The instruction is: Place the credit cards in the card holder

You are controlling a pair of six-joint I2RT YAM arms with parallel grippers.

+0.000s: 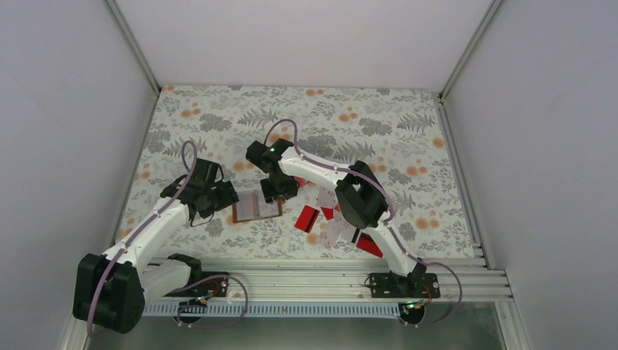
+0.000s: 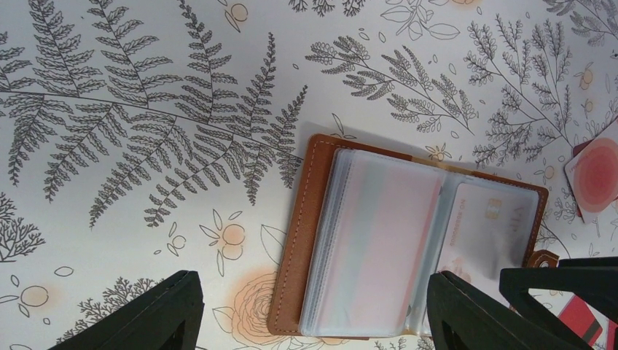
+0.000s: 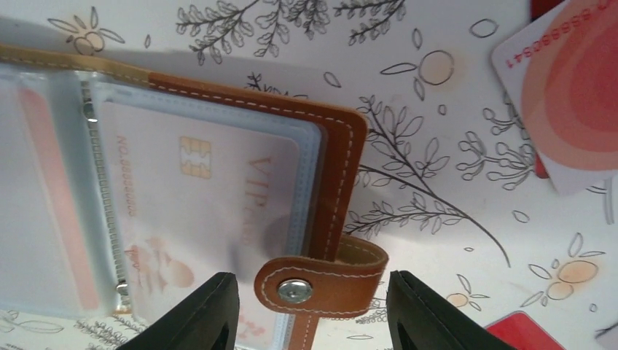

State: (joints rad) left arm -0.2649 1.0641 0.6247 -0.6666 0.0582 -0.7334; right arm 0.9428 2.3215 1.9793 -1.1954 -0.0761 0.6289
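Top external view: the card holder [image 1: 256, 206] lies open on the desk [image 1: 408, 131], left of centre toward the near edge. Its long axis runs roughly along that edge, strap end toward the right edge. The left tool [image 1: 221, 196] is at its left end and the right tool [image 1: 280, 189] overhangs its right end. Red cards [image 1: 307, 218] lie just to its right. Left wrist view shows the left tool's jaws wide apart, empty. The right wrist view shows the strap [image 3: 321, 286] between the right tool's spread jaws, a VIP card [image 3: 211, 211] in a pocket, and a white card [image 3: 572, 95] nearby.
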